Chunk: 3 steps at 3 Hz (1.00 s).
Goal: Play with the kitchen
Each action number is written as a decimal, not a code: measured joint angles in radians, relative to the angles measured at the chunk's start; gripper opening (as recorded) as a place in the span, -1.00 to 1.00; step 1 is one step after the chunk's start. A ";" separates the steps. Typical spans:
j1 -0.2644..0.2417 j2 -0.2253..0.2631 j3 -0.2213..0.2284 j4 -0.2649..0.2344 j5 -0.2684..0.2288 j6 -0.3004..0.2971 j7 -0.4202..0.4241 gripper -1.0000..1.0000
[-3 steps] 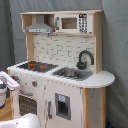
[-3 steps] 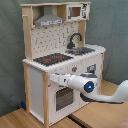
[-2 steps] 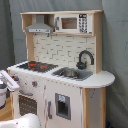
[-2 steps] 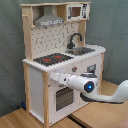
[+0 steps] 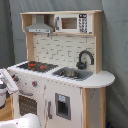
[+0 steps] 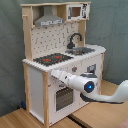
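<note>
One arm: a white Franka arm (image 6: 87,86) reaches in from the second exterior view's right, lying almost level, its long axis pointing toward the second exterior view's left and slightly upward.
Kitchen: the kitchen (image 6: 35,85), a tall white and light-wood toy, stands on a wooden floor in front of a grey curtain in both exterior views.
Kitchen top: a black and red stovetop (image 6: 52,59) sits beside a sink (image 6: 80,50) with a black faucet (image 6: 75,39); above them are a tile-patterned back and a grey hood (image 6: 49,20).
Kitchen front: a windowed oven door (image 6: 62,97) sits low on the front, with a row of knobs (image 5: 34,84) on the panel just under the counter.
Gripper: the gripper (image 6: 53,74) is at the front panel, just under the counter edge below the stovetop and above the oven door.
Key relation: the front panel lies directly ahead of the gripper tip, along the arm's own axis; I judge any next move would be a short push or a turn at the knob row.
Contact: I cannot tell whether the tip touches the panel or a knob.
Claw state: I cannot tell whether it is apart or together.
First exterior view: only a white part of the arm (image 5: 7,82) shows at the first exterior view's left edge, beside the stove end of the kitchen (image 5: 75,107).
</note>
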 joint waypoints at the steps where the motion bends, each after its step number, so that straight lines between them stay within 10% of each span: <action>1: 0.000 0.000 0.000 0.000 0.000 0.001 0.104 -1.00; 3: 0.001 0.002 0.001 0.000 0.000 0.003 0.254 -1.00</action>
